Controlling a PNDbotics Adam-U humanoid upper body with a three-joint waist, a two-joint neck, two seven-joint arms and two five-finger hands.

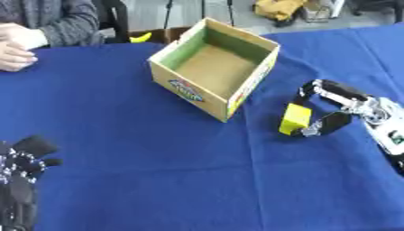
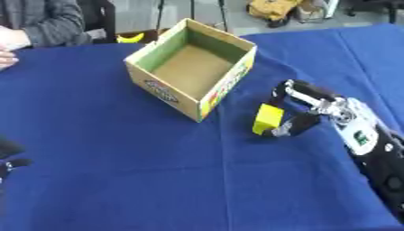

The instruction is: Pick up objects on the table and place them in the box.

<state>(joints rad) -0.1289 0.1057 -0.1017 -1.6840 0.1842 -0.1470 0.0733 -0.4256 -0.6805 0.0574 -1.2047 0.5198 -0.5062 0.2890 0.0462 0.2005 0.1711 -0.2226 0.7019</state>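
The right hand (image 1: 335,108) curls its fingers around a yellow block (image 1: 296,118) near the table's (image 1: 158,180) right edge. The open box (image 1: 214,67) sits towards the far edge. The left hand (image 1: 20,169) hovers at the near left corner, fingers relaxed.

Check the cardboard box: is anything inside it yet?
Empty. The box shows only bare brown floor; the yellow block sits outside, between the right hand's curled fingers.

I see yellow block (image 1: 296,118) upright, right of open cardboard box (image 1: 214,67), box empty, sitting askew on worktop.
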